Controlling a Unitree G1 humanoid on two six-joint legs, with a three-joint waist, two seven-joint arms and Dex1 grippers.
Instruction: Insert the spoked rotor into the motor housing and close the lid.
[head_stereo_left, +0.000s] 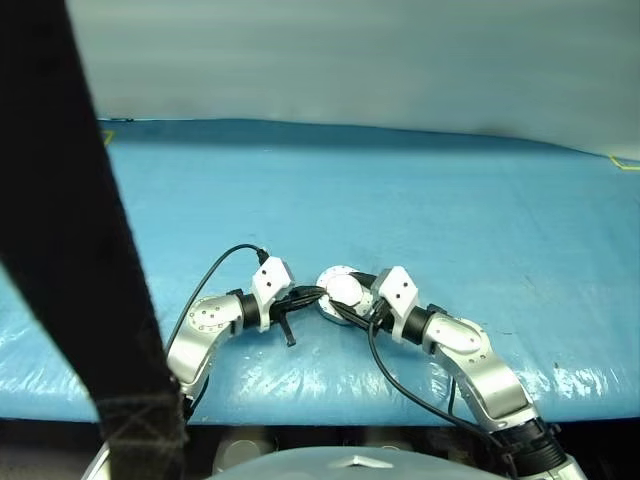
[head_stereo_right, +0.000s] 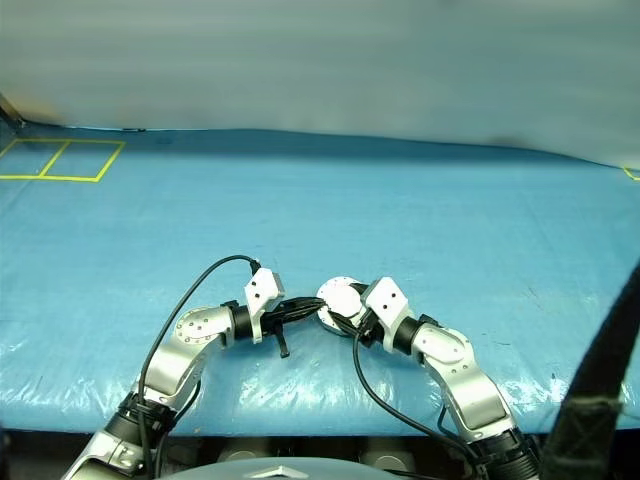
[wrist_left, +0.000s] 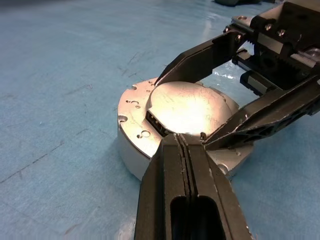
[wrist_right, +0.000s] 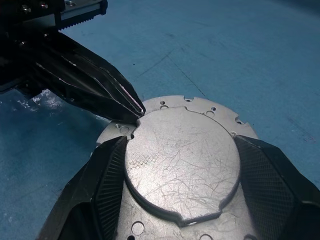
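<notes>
Silver metal disc, the lid (wrist_right: 182, 162), lies smooth face up with its notched rim showing, seated on a round metal body that I take to be the motor housing (wrist_left: 131, 150); no windings or rotor are visible from here. The stack sits on the blue surface (head_stereo_left: 450, 200), near its front edge, between the two arms.

Right hand (wrist_right: 180, 172): fingers spread wide, one on each side of the lid's raised centre plate, pads (wrist_right: 107, 182) close against its edge, so it appears to be gripping the lid.

Left hand (wrist_left: 186, 142): fingers pressed fully together, holding nothing, tips touching the plate's edge opposite the right hand's knuckles.

Handling, my judgement: rigid, fairly heavy for its size, polished and scratched, so likely slippery under hard fingers. Best hold is across the diameter at the plate's edge, not on the flat top. A tilted lid could jam; it should go down level.
</notes>
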